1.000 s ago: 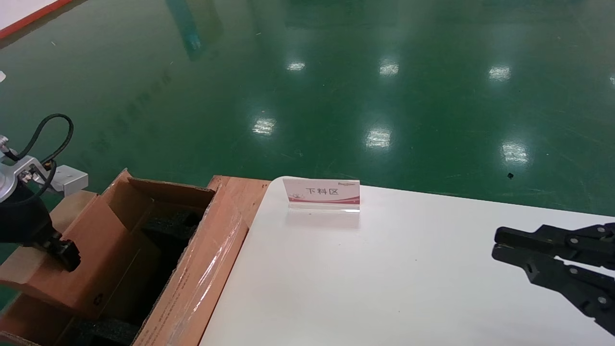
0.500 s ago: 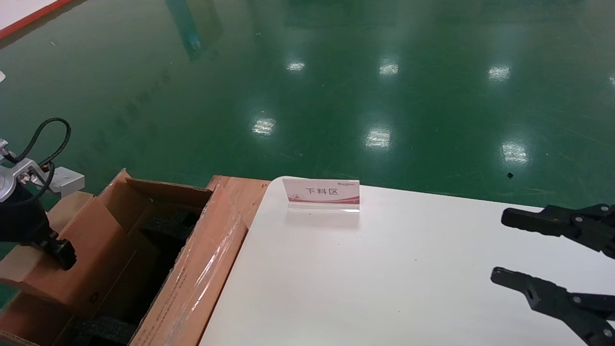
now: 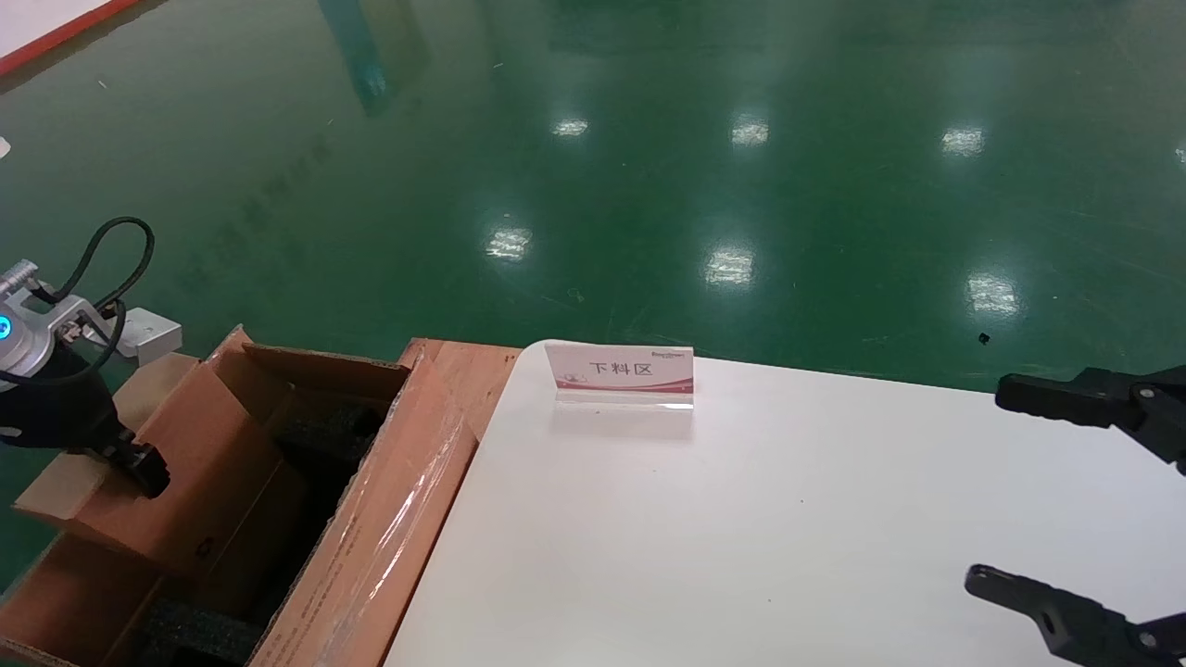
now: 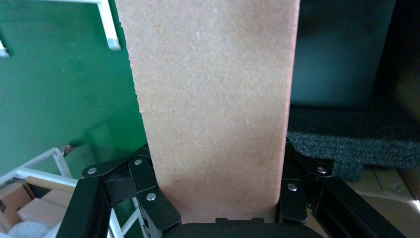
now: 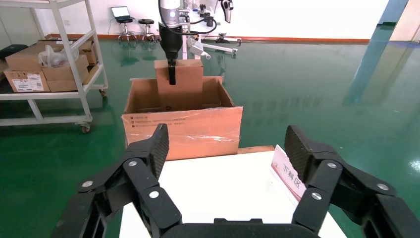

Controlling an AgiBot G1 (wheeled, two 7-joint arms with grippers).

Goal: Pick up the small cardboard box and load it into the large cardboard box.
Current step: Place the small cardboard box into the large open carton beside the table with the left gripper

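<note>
Two grippers: left gripper [image 3: 139,468], at eight o'clock, clenched on the plain pinkish-brown flat small cardboard box [image 3: 176,463], held over the big brown corrugated large cardboard box [image 3: 389,519]; right gripper [image 3: 1038,491], at four o'clock above white table [image 3: 695,537], spread wide, unladen.

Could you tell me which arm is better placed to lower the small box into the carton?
Left: its gripper already clamps the small box above the carton. The right gripper is open over the table.

Right claw [image 3: 1066,500] wider; small cardboard box [image 3: 162,477] seemingly lower.
</note>
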